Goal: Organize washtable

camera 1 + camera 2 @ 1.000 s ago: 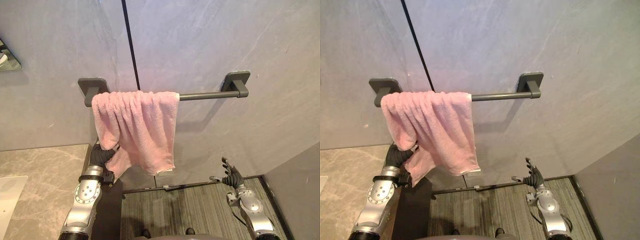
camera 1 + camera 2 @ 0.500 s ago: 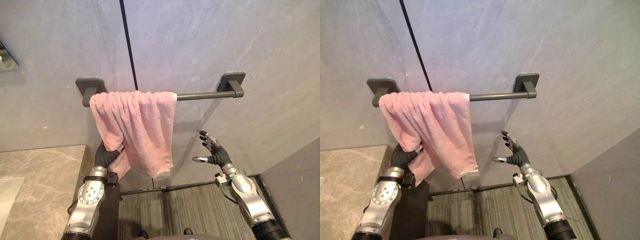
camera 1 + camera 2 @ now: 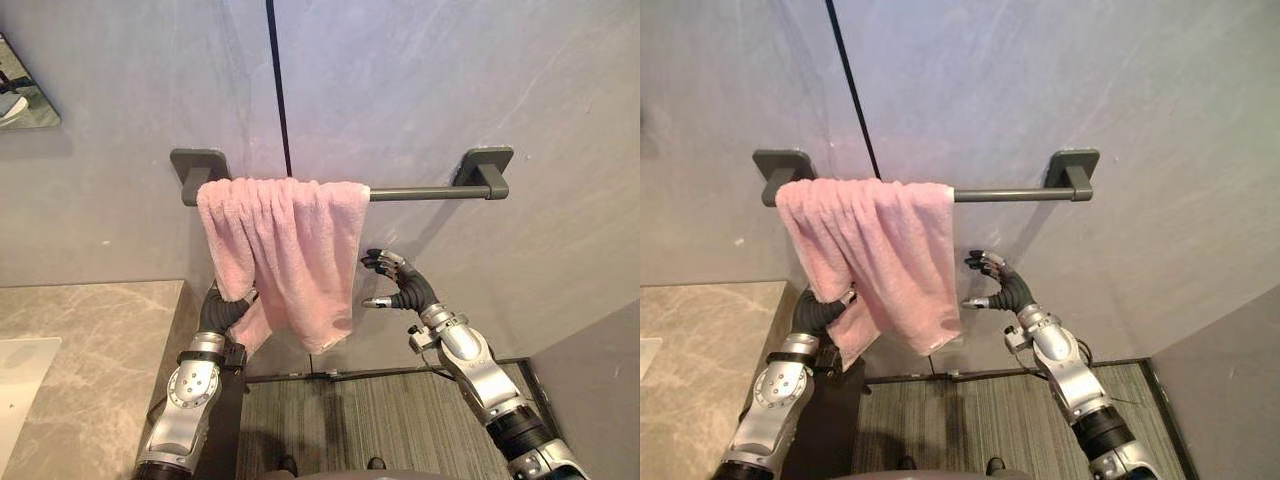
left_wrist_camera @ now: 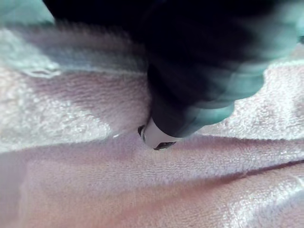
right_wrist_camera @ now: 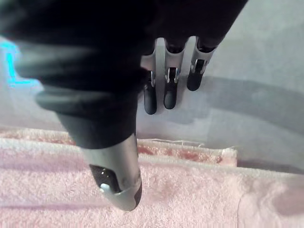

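By a counter (image 3: pixel 90 340), the towel (image 3: pixel 285 245) is hanging bunched on the bar's (image 3: pixel 430 192) left end, the left hand (image 3: pixel 222 308) gripping its lower fold, the right hand (image 3: pixel 405 288) hovering loose-fingered beside its edge.

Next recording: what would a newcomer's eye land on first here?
A pink towel hangs bunched over the left part of a dark bar on the grey wall. The left hand is up under the towel's lower left fold, and the right hand is held open just beside its right edge. A marble counter lies at lower left.
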Controlling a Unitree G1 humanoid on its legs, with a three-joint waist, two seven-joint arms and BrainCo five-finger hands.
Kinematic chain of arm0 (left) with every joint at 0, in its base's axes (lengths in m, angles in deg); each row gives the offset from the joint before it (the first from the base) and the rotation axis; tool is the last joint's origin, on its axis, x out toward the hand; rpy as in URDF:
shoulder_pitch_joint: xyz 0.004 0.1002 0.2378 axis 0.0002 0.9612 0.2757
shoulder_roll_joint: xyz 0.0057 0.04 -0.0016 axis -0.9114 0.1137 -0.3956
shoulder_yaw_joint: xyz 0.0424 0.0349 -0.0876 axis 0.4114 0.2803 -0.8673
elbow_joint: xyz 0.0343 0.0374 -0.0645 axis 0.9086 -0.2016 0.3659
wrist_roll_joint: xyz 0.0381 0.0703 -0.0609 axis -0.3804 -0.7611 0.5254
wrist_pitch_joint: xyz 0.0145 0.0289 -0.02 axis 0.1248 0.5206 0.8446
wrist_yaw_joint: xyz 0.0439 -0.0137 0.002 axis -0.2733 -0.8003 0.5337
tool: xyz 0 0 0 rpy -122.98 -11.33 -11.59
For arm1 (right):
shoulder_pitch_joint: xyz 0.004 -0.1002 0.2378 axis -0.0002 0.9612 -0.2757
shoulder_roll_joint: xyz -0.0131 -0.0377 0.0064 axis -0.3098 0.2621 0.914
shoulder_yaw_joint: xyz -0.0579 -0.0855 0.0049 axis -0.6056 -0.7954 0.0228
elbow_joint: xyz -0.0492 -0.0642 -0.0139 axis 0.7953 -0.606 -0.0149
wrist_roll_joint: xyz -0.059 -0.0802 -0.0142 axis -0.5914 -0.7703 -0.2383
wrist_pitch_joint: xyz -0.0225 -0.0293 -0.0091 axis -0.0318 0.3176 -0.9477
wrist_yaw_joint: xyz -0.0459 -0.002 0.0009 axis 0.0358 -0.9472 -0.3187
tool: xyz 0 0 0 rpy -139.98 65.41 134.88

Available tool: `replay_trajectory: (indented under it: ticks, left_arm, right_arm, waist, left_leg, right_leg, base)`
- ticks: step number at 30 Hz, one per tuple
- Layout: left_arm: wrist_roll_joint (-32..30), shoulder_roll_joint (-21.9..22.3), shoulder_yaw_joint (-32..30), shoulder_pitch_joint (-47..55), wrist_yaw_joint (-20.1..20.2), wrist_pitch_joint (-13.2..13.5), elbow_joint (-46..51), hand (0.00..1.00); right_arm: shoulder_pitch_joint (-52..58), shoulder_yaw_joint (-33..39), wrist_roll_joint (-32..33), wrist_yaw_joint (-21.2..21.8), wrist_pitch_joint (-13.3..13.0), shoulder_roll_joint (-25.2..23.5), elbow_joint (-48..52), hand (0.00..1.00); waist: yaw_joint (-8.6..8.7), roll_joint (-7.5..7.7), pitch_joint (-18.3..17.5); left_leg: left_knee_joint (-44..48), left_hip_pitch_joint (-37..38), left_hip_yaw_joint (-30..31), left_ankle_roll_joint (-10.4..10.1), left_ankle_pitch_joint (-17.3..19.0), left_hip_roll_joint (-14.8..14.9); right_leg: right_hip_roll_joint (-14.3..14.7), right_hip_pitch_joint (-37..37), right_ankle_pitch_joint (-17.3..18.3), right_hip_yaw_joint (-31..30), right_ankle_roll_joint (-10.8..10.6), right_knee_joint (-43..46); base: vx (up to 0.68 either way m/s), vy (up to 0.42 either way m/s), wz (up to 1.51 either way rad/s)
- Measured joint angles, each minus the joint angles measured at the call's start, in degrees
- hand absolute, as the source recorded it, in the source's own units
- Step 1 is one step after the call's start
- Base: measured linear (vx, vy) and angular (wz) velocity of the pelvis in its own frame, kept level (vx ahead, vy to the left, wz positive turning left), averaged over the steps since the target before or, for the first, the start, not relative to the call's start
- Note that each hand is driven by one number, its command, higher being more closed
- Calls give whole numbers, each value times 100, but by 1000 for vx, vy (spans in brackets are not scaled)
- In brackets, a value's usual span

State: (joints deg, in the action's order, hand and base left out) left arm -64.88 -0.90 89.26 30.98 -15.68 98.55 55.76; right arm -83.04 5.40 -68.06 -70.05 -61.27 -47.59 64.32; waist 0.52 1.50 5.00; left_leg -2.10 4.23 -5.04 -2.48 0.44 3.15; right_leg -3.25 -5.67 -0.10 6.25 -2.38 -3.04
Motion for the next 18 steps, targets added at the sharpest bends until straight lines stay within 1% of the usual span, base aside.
replay_trajectory:
  ticks: [2,5,6,11,13,15,18]
  left_arm:
    - [3,0,3,-10,1,2,0,100]
    - [5,0,26,-43,3,3,0,100]
    - [6,0,34,-63,3,7,0,100]
    - [58,-1,47,-86,1,34,0,100]
    - [58,-2,76,-148,1,34,0,100]
    - [59,-2,112,-176,1,38,-1,100]
    - [60,-5,195,-176,2,38,0,100]
  right_arm:
    - [-86,-67,1,-2,0,-33,-3,0]
    - [-228,-160,1,3,0,-86,-124,0]
    - [-287,-173,1,3,4,-115,-235,100]
    - [-449,-377,1,8,26,-218,-277,100]
    - [-585,-383,2,9,30,-299,-434,100]
    - [-674,-434,4,9,89,-302,-454,100]
    - [-760,-510,51,8,101,-317,-456,100]
  waist:
    - [-22,3,-2]
    - [-100,8,-5]
    - [-129,15,-10]
    - [-139,76,-48]
    - [-143,98,-62]
    - [-148,110,-70]
    - [-148,113,-72]
  left_leg:
    - [-4,-3,10,-6,-10,8]
    - [-10,-8,12,-15,-17,17]
    - [-12,-18,20,-17,-20,19]
    - [-89,-87,42,-12,-90,18]
    - [-94,-81,42,-10,-92,15]
    - [-94,-81,42,-9,-93,13]
    - [-93,-77,43,-7,-94,17]
  right_leg:
    - [7,0,0,6,1,1]
    - [15,6,1,6,2,1]
    - [17,12,1,11,2,1]
    - [20,107,0,38,3,12]
    - [19,103,0,37,3,13]
    - [18,101,0,37,3,13]
    - [19,102,0,37,3,25]
  base:
    - [-35,-18,5]
    - [-10,-5,0]
    - [-25,-10,4]
    - [-9,-5,1]
    - [0,0,0]
    - [0,0,0]
    - [0,0,0]
